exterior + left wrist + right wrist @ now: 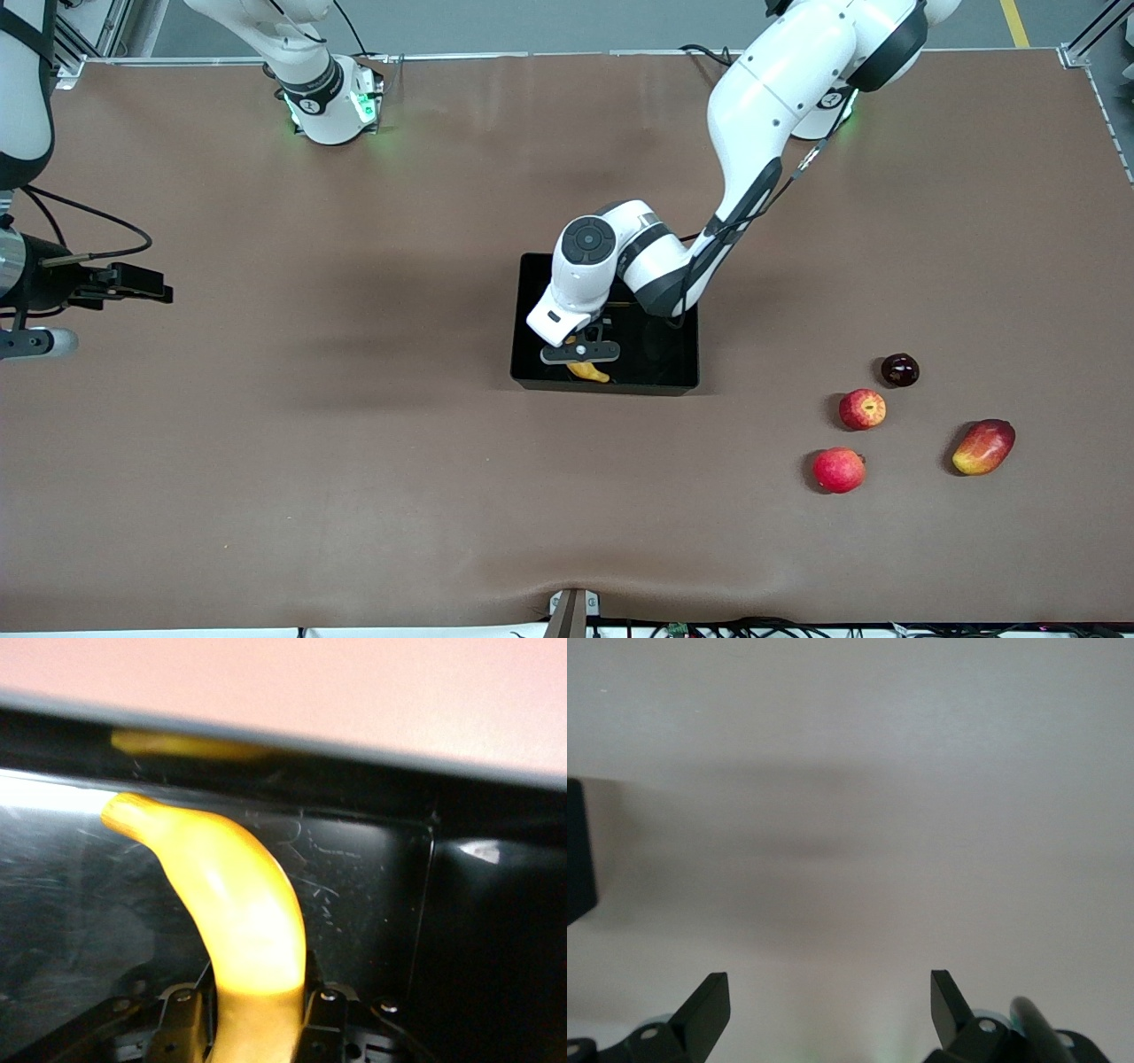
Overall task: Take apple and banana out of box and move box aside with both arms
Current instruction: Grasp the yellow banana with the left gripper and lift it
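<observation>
above brown table (354, 443), left pincer (257, 1028) gripping banana (230, 904) inside box (664, 372)

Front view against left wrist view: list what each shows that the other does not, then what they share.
Only the front view shows the four loose fruits on the table toward the left arm's end: two red apples, a dark round fruit and a red-yellow mango-like fruit; also the right pincer, waiting open over bare table.

Only the left wrist view shows the box's scratched floor.

Both show the left pincer shut on the banana inside the black box.
</observation>
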You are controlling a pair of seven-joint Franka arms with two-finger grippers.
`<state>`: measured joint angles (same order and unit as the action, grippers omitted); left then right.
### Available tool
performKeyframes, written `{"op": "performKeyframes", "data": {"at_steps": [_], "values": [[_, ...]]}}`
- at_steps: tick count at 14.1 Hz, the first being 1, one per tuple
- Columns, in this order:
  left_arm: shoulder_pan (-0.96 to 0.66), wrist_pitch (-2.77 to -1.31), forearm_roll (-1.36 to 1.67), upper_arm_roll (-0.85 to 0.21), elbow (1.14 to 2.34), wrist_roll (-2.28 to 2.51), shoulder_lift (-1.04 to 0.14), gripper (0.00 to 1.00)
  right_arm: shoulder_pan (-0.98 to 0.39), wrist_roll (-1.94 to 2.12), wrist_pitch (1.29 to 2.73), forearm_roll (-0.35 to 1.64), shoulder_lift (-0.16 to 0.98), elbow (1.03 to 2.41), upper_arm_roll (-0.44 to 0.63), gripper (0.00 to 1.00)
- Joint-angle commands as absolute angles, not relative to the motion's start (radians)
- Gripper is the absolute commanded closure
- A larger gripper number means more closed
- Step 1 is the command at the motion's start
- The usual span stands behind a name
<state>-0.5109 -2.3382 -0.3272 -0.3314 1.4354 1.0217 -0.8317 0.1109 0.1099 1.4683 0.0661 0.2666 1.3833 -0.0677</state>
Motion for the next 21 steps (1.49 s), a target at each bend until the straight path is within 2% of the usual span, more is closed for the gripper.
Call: {"op": "performKeyframes", "data": {"at_steps": [1, 4, 9, 12, 17, 21], "values": [[-0.509, -2.243, -0.341, -0.334, 1.454, 1.037, -0.726, 1.00, 0.100, 0.074, 1.463, 0.113, 0.264, 1.388, -0.069, 0.00], [-0.468, -2.156, -0.287, -0.337, 1.456, 1.011, -0.631, 1.00, -0.009, -0.116, 1.479, 0.140, 0.284, 1.388, -0.071, 0.00], [-0.310, -2.005, -0.215, -0.337, 1.462, 0.850, -0.526, 1.00, -0.136, -0.248, 1.623, 0.209, 0.373, 1.388, -0.071, 0.00], [-0.197, -1.948, -0.216, -0.336, 1.463, 0.659, -0.519, 1.00, -0.242, -0.365, 1.715, 0.209, 0.438, 1.390, -0.069, 0.00], [-0.003, -1.944, -0.230, -0.327, 1.459, 0.280, -0.531, 1.00, -0.446, -0.606, 1.891, 0.190, 0.569, 1.390, -0.067, 0.00], [0.139, -1.989, -0.225, -0.325, 1.416, -0.015, -0.607, 1.00, -0.521, -0.607, 2.042, 0.155, 0.681, 1.393, -0.064, 0.00]]}}
